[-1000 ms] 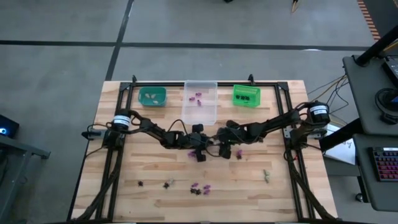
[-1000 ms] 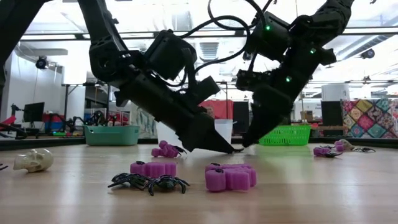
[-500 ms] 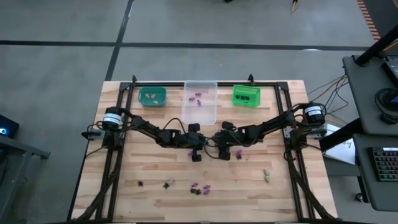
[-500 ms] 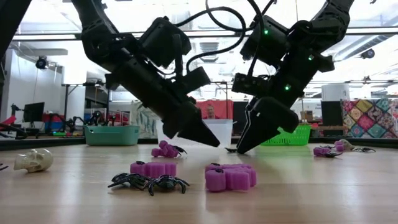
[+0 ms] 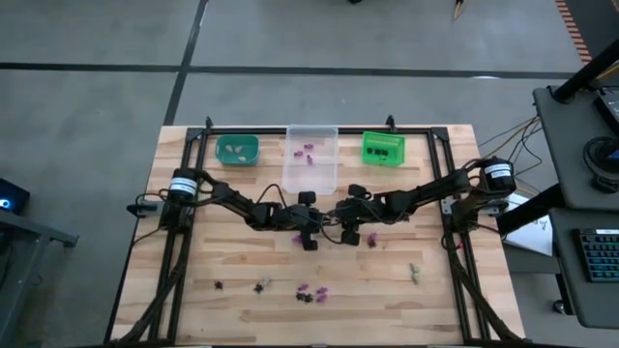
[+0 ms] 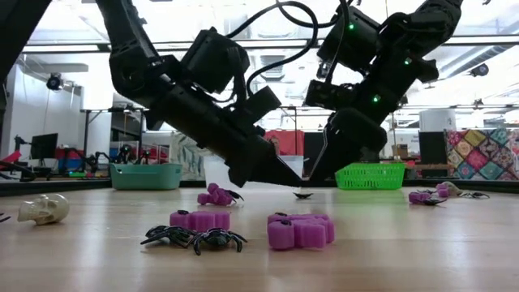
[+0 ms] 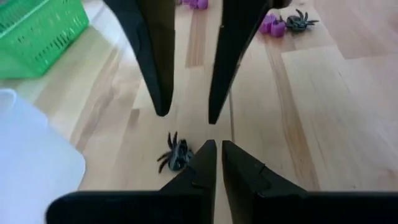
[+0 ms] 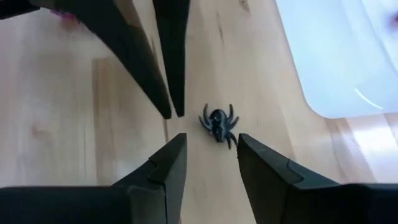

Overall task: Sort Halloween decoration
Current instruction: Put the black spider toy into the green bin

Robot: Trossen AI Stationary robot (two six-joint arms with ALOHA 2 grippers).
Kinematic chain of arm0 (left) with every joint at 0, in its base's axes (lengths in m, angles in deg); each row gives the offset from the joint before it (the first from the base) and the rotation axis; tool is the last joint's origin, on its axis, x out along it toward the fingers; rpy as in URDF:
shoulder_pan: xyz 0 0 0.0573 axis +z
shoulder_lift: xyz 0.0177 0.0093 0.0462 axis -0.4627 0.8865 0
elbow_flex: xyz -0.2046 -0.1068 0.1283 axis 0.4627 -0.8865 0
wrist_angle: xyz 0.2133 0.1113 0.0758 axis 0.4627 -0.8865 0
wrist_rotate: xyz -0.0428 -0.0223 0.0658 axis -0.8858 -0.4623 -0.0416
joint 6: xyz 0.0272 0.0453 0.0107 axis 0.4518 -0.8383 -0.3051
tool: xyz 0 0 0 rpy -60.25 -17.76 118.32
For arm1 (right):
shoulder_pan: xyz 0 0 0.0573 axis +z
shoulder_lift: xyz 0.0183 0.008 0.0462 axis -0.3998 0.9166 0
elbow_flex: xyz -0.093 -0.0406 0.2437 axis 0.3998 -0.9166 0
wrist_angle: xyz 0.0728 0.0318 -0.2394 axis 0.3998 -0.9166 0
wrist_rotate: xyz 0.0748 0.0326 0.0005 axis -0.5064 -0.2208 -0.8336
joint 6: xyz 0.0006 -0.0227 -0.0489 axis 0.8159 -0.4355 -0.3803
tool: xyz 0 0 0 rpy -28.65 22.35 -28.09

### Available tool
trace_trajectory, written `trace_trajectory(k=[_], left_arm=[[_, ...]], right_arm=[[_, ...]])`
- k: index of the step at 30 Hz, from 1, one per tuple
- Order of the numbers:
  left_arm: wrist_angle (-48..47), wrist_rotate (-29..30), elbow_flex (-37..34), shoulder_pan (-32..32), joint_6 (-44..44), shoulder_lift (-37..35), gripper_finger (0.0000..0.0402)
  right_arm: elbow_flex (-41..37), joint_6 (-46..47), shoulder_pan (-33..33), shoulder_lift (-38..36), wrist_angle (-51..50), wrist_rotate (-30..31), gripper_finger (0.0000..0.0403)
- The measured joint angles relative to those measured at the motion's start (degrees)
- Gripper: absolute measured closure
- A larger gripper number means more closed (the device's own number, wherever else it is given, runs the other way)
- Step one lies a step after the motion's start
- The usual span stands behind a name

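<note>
Black spider [image 8: 218, 124], bare wood around, claws flanking

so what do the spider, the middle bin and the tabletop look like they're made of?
Black spider: likely moulded plastic, faint sheen, stiff thin legs. Middle bin: clear, frosted-looking plastic; the purple pieces show through. Table: pale wood planks, visible grain and seams, matte finish.

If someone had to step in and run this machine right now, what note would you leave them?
Left gripper: jaws shut, empty, tip beside a black spider mid-table.
Right gripper: jaws open, facing it, spider just ahead, not gripped.
Done: a few pieces lie in the teal bin, clear bin and green bin.
Left: that spider, plus purple pieces, more spiders and a beige skull scattered on the table.
</note>
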Motion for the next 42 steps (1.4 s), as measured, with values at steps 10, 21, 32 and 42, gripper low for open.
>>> trace_trajectory(k=[10,21,32,42], left_arm=[[2.4,5.4,0.1,0.5,-4.6,2.7,0.0307],[6.2,4.7,0.2,0.9,-4.5,4.6,0.0309],[3.5,4.0,0.2,2.3,0.4,4.7,0.0350],[2.6,3.7,0.2,2.3,0.6,4.7,0.0398]], right_arm=[[-0.3,0.1,0.1,-0.2,-0.2,-0.3,0.0268],[-0.3,0.3,0.1,-0.2,-0.2,-0.3,0.0268],[-0.3,1.8,0.1,-0.2,-0.4,-0.3,0.0268],[-0.3,2.4,0.1,-0.2,-0.5,-0.3,0.0268]])
